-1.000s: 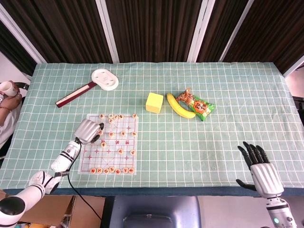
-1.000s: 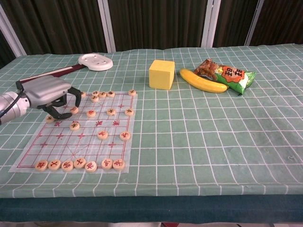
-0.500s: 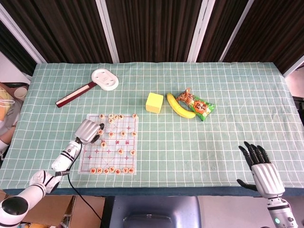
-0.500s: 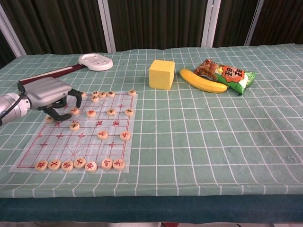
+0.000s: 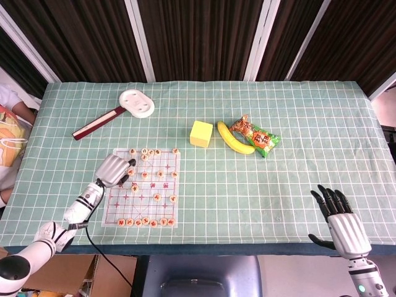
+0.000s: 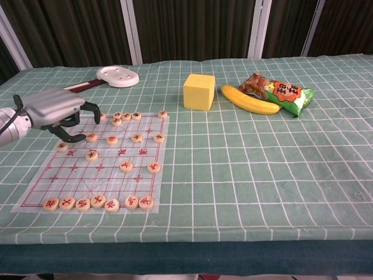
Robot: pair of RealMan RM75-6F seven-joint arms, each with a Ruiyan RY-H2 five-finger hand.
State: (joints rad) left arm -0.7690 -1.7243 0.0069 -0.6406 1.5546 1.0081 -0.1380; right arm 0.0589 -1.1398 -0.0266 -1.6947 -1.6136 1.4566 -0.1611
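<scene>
My left hand (image 5: 114, 170) (image 6: 55, 109) hovers over the far left corner of a Chinese chess board (image 5: 162, 193) (image 6: 116, 178), fingers hooked downward and thumb apart, with nothing in it. Round wooden pieces lie just under and beside its fingertips, the closest being one piece (image 6: 91, 137) on the board. More pieces line the board's near edge (image 6: 96, 203). My right hand (image 5: 341, 224) shows only in the head view, over the table's front right edge, with its fingers spread and nothing in it.
A yellow cube (image 5: 201, 133) (image 6: 199, 91), a banana (image 5: 234, 139) (image 6: 249, 99) and a green snack bag (image 5: 258, 136) (image 6: 285, 92) lie mid-table. A white disc with a dark red handle (image 5: 136, 102) (image 6: 116, 74) lies at the back left. A person (image 5: 9, 127) sits at the left edge.
My left hand has risen a little off the pieces. The piece under its fingers stays on the board. The person at the left edge has shifted.
</scene>
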